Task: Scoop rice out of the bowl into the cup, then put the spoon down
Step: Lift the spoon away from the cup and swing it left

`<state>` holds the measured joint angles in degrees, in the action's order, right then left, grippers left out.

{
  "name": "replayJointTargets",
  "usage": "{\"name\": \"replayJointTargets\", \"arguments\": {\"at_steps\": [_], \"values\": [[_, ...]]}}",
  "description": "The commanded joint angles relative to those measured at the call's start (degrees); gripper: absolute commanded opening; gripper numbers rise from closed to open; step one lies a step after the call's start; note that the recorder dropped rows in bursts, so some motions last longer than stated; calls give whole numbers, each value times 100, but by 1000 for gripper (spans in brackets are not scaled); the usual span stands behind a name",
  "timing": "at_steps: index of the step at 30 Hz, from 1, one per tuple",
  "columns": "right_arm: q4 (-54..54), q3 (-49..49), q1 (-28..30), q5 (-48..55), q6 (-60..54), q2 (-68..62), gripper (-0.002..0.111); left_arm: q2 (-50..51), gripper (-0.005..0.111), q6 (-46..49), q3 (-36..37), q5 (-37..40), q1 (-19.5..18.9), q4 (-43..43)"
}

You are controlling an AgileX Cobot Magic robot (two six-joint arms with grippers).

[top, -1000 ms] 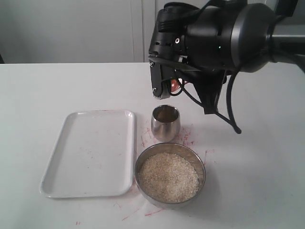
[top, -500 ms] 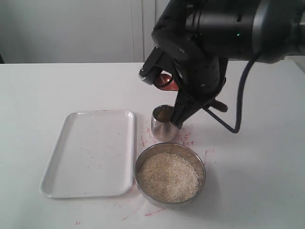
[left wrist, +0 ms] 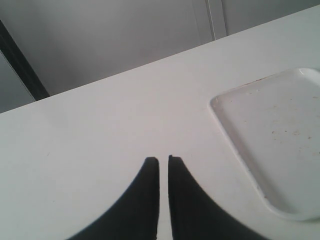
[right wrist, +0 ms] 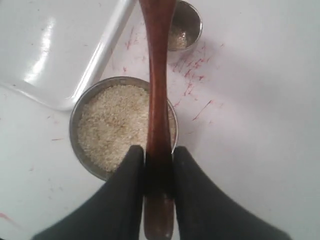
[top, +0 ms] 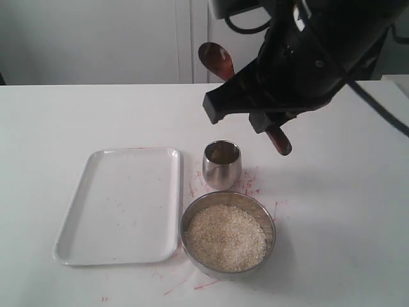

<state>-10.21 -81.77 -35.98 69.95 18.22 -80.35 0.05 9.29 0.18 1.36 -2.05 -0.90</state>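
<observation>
My right gripper (right wrist: 159, 160) is shut on the slim handle of the dark reddish-brown wooden spoon (right wrist: 157, 95). In the exterior view the spoon (top: 216, 61) is held high in the air, its oval bowl up behind the cup and its handle end low toward the front. The small steel cup (top: 222, 165) stands upright with a little rice at its bottom. Just in front of it, the wide steel bowl (top: 271, 225) is full of off-white rice (top: 225, 238). My left gripper (left wrist: 163, 160) is nearly shut and holds nothing, well above bare table.
A white rectangular tray (top: 121, 203) lies left of the cup and bowl, and its corner shows in the left wrist view (left wrist: 280, 140). Red marks stain the white table (top: 332, 192) around the cup and bowl. The right arm's black body hangs above the cup.
The right arm has risen and turned. The spoon's bowl has swung up from just above the cup to high behind it, and the handle end now points down toward the front.
</observation>
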Motion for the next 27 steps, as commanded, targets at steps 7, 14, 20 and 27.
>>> {"name": "replayJointTargets", "arguments": {"at_steps": [7,14,20,27], "values": [[539,777,-2,1,-75,113,0,-5,14,-8,-18,-11,6,39],[818,815,-2,1,56,-74,0,-5,14,-8,-18,-11,6,39],[1053,744,-2,-752,461,-447,0,-5,14,-8,-18,-11,6,39],[1066,-296,-321,-859,850,-1416,0,-5,14,-8,-18,-11,6,39]]}}
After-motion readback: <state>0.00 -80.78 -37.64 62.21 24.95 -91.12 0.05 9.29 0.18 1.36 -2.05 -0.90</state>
